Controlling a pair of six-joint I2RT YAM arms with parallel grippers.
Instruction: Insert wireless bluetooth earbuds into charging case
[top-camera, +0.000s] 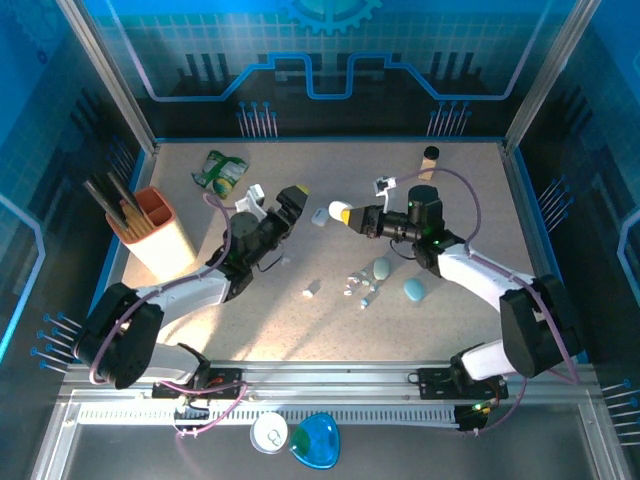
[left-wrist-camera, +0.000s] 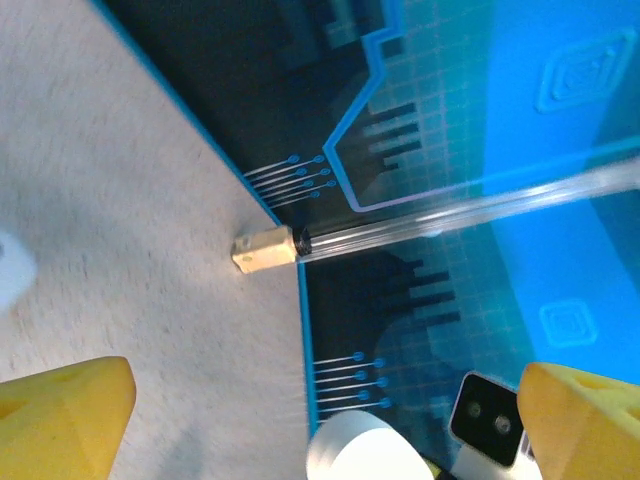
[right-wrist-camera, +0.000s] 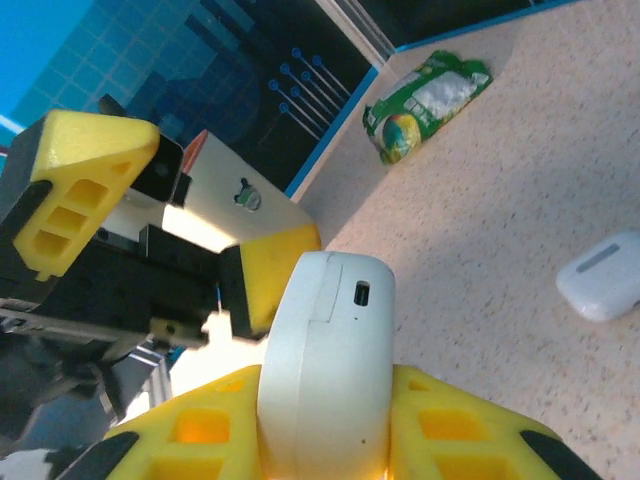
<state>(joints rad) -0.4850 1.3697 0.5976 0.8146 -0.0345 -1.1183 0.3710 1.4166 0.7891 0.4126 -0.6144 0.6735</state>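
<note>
Earbuds, where: the earbuds (top-camera: 358, 288) lie loose on the table (top-camera: 250, 320) in a small scatter between the two arms, just beside two teal cases (top-camera: 381, 268); one stray bit (top-camera: 311, 290) sits further left, apart from the rest
Earbuds, look: tiny white and pale teal pieces, far smaller than any case; their exact shape and which way up they lie are too small to tell from above
Earbuds, handling: judged very light, hard and glossy, so likely to skid or flick away from foam pads; each probably wants a slow, gentle pinch across its widest part, with the pads coming straight down on either side
Case in hand: a white charging case (right-wrist-camera: 325, 370), smooth and pebble-rounded, with its charging port and a lid seam facing the right wrist camera; it is held above the table, well apart from the earbuds
Right gripper: the right gripper (top-camera: 350, 214) has its yellow foam pads pressed against two opposite sides of that case, pinching it
Left gripper: the left gripper (top-camera: 292, 200) has its pads spread wide with nothing between them; it hangs close to the held case
Other case: a second white case (top-camera: 319, 216) lies on the table near both grippers
Step, as judged: the held case looks closed, so it would need opening before any earbud goes in; none is seated yet
</note>
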